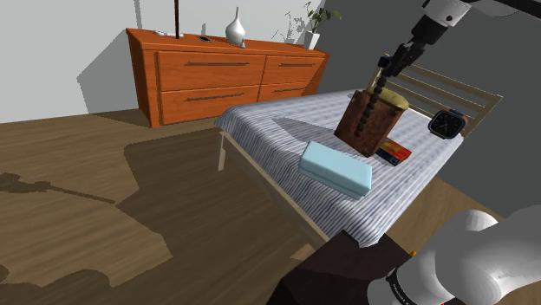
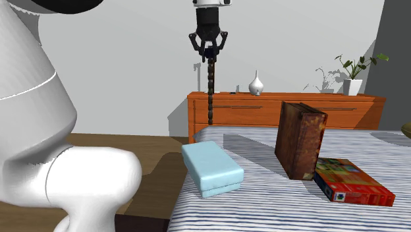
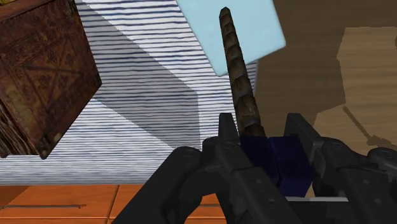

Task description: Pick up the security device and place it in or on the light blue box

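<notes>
Nearest the shoulder camera sits the dark box stand (image 1: 347,273), with the white arm rising from it over a brown wooden floor (image 1: 104,217). Next comes the bed with a blue-and-white striped cover (image 1: 269,130) (image 2: 263,198). Near its edge the flat light blue rectangular box (image 1: 336,169) (image 2: 211,168) (image 3: 254,32) lies with nothing on it.

Just beyond stands an upright, worn brown leather-look book (image 1: 387,128) (image 2: 301,138) (image 3: 38,70), and a flat red-and-orange printed box (image 1: 394,153) (image 2: 352,181) lies beside its base. A black wristwatch (image 1: 446,125) rests further along the cover. A yellowish rounded shape shows behind the book, though I cannot tell what it is.

High above the bed, the all-black gripper (image 1: 386,68) (image 2: 210,54) (image 3: 262,124) points down. Its 2 fingers are clamped on the dark blue body of the security device, a long brown segmented chain lock (image 1: 371,108) (image 2: 211,89) (image 3: 235,70). The chain hangs straight down from the grip with its lower end free in the air, touching nothing. It hangs well above the light blue box (in the wrist view the chain's tip crosses the box's pale face).

Farthest back, against the grey wall, stands an orange wooden dresser with 4 visible drawers (image 1: 217,82) (image 2: 244,112). It carries a white bulb-shaped vase (image 1: 236,30) (image 2: 256,84) and a leafy plant in a white pot (image 1: 312,26) (image 2: 356,69).
</notes>
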You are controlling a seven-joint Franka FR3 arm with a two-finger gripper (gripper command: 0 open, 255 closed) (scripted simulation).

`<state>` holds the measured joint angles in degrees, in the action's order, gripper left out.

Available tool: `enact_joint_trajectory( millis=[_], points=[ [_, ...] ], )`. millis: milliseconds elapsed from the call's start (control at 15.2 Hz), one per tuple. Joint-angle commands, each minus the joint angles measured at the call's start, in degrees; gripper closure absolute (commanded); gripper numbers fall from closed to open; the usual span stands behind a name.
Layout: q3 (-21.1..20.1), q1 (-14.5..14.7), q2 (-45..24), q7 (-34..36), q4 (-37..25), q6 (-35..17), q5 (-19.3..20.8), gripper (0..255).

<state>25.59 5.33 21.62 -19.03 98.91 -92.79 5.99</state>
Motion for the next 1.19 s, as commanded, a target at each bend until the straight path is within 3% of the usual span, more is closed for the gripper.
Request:
enact_joint_trajectory(
  millis=[0, 1122],
  points=[
    [0.0, -0.1, 0.6, 0.1, 2.0, -1.5, 0.2, 255],
    [0.2, -1.3, 4.9, 0.9, 18.9, -14.4, 2.2, 255]
  ],
)
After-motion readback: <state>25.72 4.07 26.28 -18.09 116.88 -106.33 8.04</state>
